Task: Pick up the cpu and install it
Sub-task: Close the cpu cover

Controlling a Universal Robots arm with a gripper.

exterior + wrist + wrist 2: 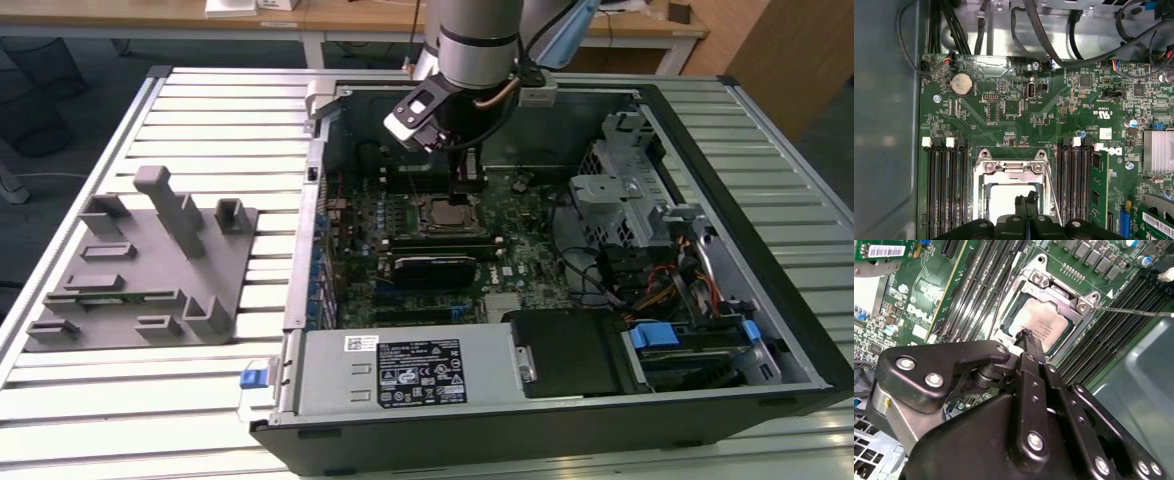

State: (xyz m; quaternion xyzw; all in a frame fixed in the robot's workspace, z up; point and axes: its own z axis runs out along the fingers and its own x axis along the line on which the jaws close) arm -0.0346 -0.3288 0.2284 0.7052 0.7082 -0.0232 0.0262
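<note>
Black gripper (1027, 335) linkage sits nearest the lens in the second wrist view. Its 2 fingers (1035, 371) are pressed together with only a dark seam between them, tips over the near edge of the cpu (1044, 325). That chip lies flat, silvery face up, inside the metal-framed socket (1060, 290) of the green motherboard (961, 270); contact between tips and chip cannot be confirmed. First wrist view: closed tips above the pale cpu (1003, 201), which lies within the socket frame. Exterior view: the arm reaches down into the open computer case (400, 440), and the grey holder block (134, 270) lies well apart at the exterior view's left. Judgement: the installing step is in hand, the chip already in its seat. It calls for the chip lying square in the frame, with no sideways load from the tips.
</note>
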